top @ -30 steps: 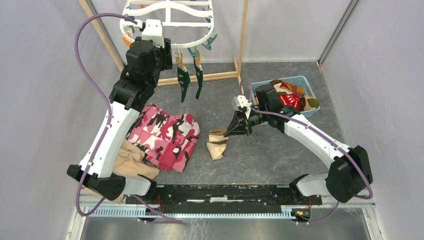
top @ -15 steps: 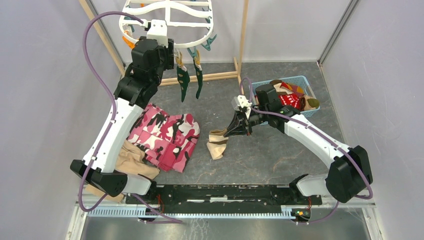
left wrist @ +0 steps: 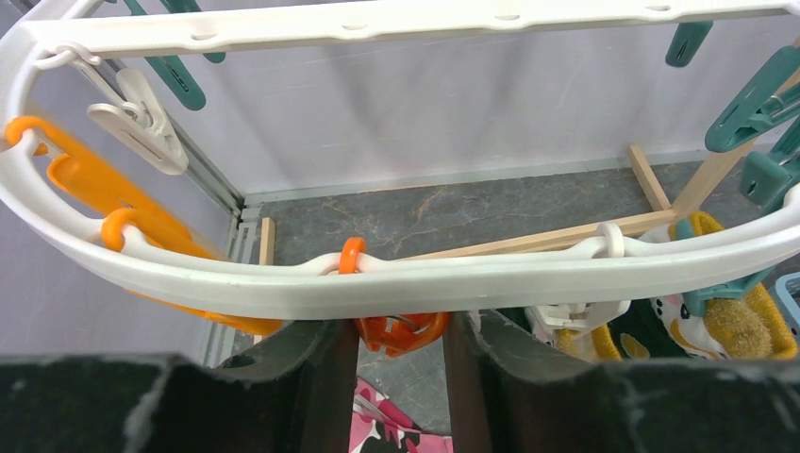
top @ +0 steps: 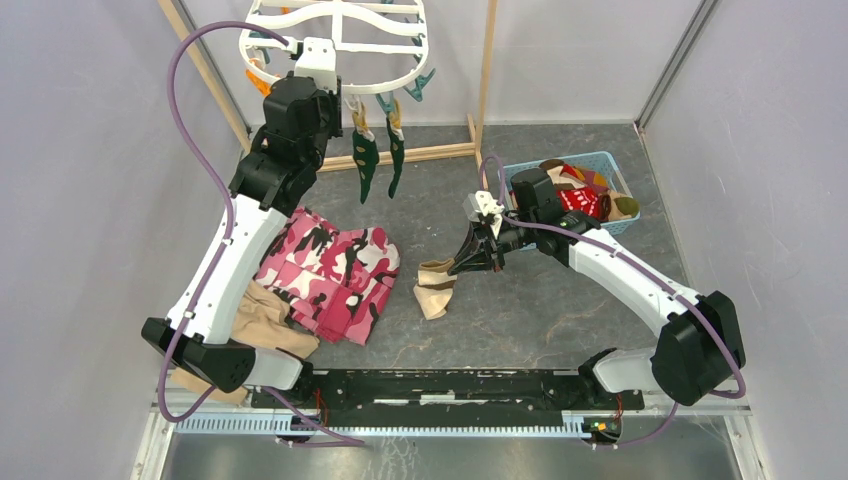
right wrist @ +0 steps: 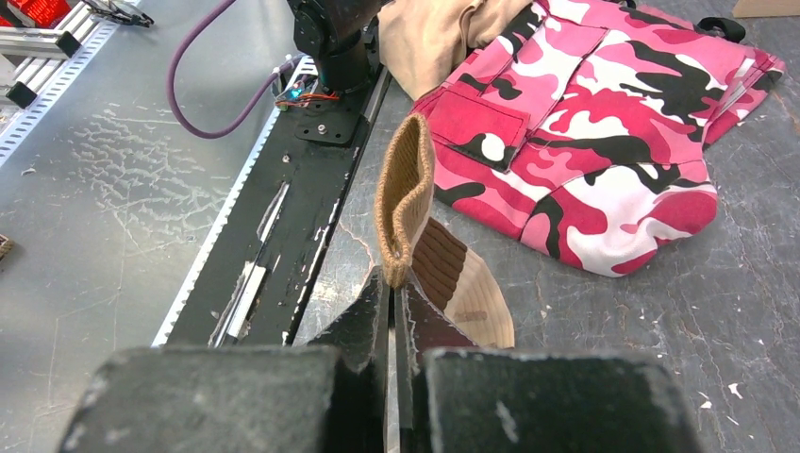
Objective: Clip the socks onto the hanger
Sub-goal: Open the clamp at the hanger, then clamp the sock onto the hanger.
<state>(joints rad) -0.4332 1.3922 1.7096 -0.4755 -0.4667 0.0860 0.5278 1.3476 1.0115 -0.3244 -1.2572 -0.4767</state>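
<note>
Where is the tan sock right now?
In the top view, the tan sock hangs above mid-table, just right of the pink camouflage garment, its cuff pinched by the right gripper.

Bright, even, diffuse from overhead; faint soft shadows on the grey table [top: 540, 300]; sharp from above; bowed at the edges in both wrist views, with near fingers [left wrist: 311, 377] dark, grainy and out of focus; mild sheen on the metal sheet [right wrist: 94, 189]
</note>
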